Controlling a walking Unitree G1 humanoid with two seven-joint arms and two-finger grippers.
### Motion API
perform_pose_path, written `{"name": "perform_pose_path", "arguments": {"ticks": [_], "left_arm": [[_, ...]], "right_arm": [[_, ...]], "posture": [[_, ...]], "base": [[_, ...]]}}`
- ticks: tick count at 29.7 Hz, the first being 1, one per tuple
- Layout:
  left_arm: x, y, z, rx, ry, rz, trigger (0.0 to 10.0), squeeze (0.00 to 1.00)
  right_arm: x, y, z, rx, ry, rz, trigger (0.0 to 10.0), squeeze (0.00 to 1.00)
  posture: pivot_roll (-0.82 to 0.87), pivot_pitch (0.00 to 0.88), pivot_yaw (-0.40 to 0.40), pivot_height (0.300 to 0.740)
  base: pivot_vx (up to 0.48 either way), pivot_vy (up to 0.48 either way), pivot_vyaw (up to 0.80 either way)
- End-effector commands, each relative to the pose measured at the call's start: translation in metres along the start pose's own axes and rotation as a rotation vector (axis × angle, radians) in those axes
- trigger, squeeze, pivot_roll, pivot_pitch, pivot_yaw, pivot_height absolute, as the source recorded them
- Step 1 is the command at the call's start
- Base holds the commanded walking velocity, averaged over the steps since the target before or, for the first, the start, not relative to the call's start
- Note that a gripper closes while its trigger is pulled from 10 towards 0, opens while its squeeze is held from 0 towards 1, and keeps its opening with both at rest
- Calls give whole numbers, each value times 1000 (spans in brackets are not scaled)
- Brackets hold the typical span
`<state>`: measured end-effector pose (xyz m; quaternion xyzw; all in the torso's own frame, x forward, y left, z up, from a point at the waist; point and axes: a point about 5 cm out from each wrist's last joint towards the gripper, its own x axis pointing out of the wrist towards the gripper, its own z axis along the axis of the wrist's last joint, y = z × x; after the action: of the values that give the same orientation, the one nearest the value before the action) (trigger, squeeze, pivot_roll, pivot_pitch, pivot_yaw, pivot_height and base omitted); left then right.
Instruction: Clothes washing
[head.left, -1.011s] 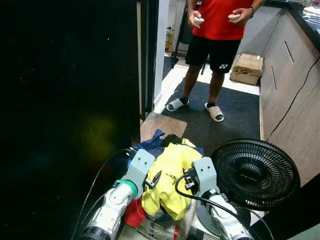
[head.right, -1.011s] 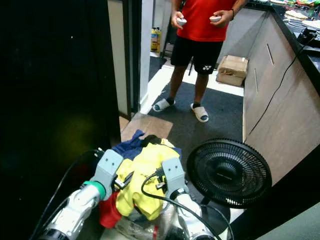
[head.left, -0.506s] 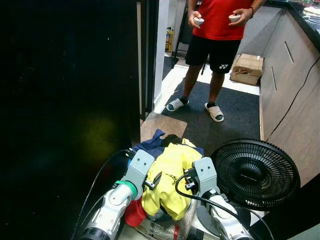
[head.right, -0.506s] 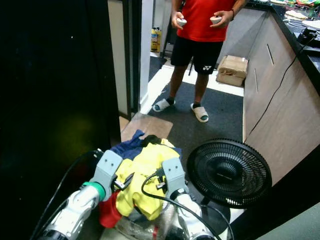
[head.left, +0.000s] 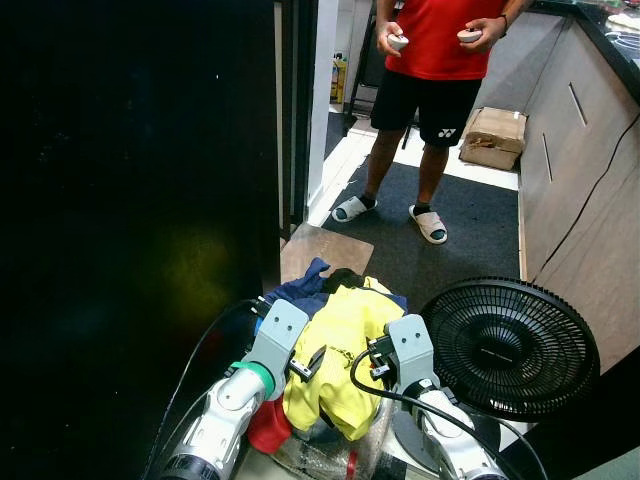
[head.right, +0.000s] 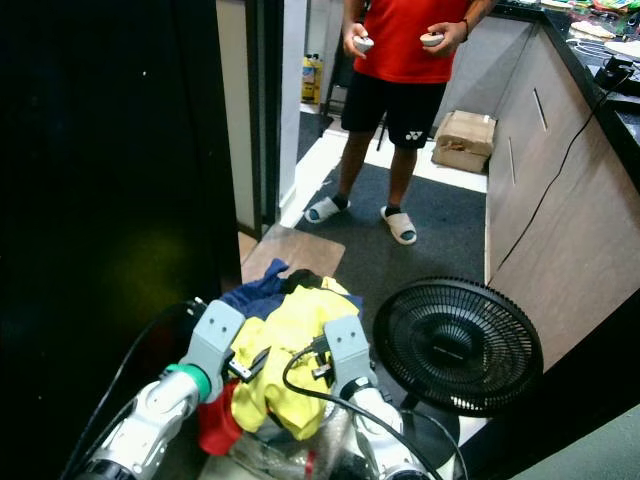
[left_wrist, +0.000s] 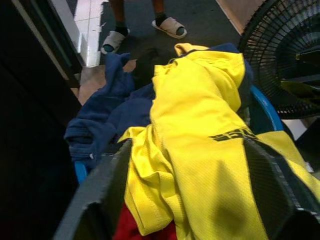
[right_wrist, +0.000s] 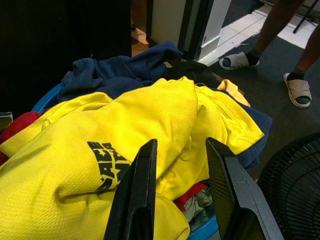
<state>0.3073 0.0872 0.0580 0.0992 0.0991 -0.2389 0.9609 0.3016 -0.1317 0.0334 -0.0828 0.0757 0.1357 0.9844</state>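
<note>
Leftward, a tall black panel (head.left: 140, 200) walls off my whole left side, and a wood-faced cabinet run (head.left: 580, 200) closes the right; between them a strip of dark carpet (head.left: 470, 235) leads ahead to a person (head.left: 432, 60) standing in sandals, a small controller in each hand. A black floor fan (head.left: 510, 345) stands just beside my right arm, narrowing the room on that side. Directly below me a blue basket (left_wrist: 262, 107) holds the laundry: a yellow jersey (head.left: 340, 350) draped on top, a navy garment (head.left: 300, 288) at the far side, red cloth (head.left: 268, 428) nearer me. My left end effector (left_wrist: 192, 200) hovers over the jersey with fingers spread wide. My right end effector (right_wrist: 182, 192) sits just above the same jersey, fingers parted, gripping nothing.
</note>
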Motion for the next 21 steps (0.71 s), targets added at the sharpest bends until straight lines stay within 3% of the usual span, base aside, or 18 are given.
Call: {"name": "perform_pose_path", "arguments": {"ticks": [1, 21], "left_arm": [[-3, -1, -6, -6, 13, -7, 0, 0], [-3, -3, -11, -2, 31, -5, 0, 0]], "right_arm": [[-2, 1, -6, 3, 33, 0, 10000, 0], [-3, 1, -7, 3, 32, -2, 10000, 0]], "posture": [[65, 16, 20, 740], [59, 17, 19, 740]], "base": [[0, 0, 0], [0, 0, 0]]}}
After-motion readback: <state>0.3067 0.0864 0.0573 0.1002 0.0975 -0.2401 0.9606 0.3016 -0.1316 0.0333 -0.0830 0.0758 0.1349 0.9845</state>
